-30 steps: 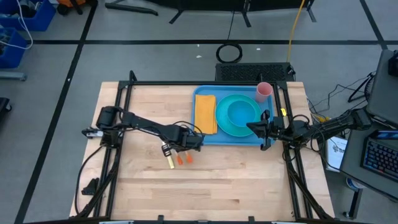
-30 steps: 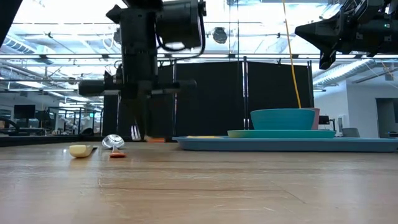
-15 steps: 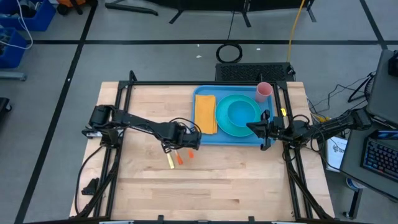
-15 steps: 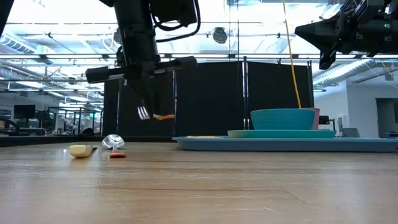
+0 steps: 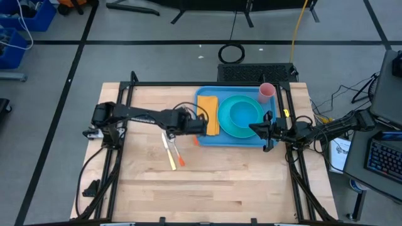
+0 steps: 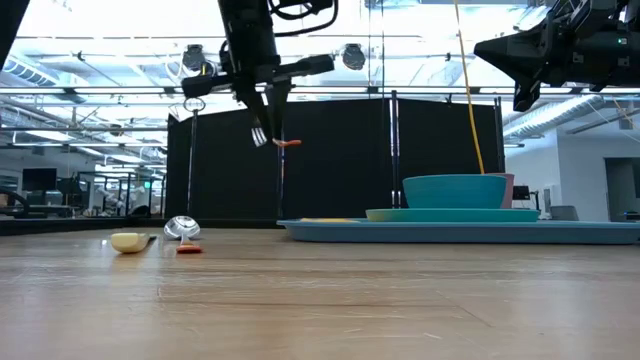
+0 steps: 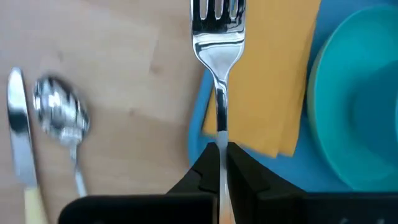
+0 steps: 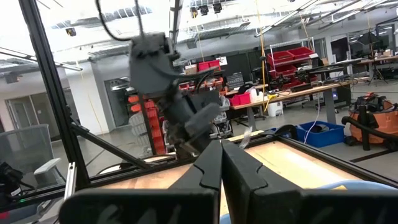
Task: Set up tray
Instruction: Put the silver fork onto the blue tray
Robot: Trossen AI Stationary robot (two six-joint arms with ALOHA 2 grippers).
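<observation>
My left gripper [image 5: 193, 127] hangs above the left edge of the blue tray [image 5: 233, 140] and is shut on a metal fork [image 7: 217, 37] with an orange handle [image 6: 289, 143]. The tray holds a yellow napkin [image 5: 208, 114], a turquoise plate [image 5: 225, 123] with a bowl [image 5: 246, 113] on it, and a pink cup [image 5: 266, 92]. A spoon [image 7: 61, 116] and a yellow-handled knife [image 5: 169, 155] lie flat on the wood to the tray's left. My right gripper [image 5: 267, 130] waits shut over the tray's right edge. My left gripper pinches the fork's thin neck [image 7: 219, 132] between its two fingers [image 7: 201, 167], close to where the orange handle begins. It comes from above, slanting down. The tines [image 7: 217, 11] stick out past the fingertips, over the napkin's edge. The fork is lifted clear of table and tray.
Black frame rails [image 5: 122, 107] run along the table's left and right sides. Bare wood [image 5: 213, 182] lies along the near half of the table. A dark screen [image 6: 350, 160] stands behind the table.
My left gripper has risen with the fork and gone toward the far edge and the tray, tipping as it went. The fork, low over the table a second ago, now hangs high above the tray's left edge. Spoon and knife have stayed in place.
</observation>
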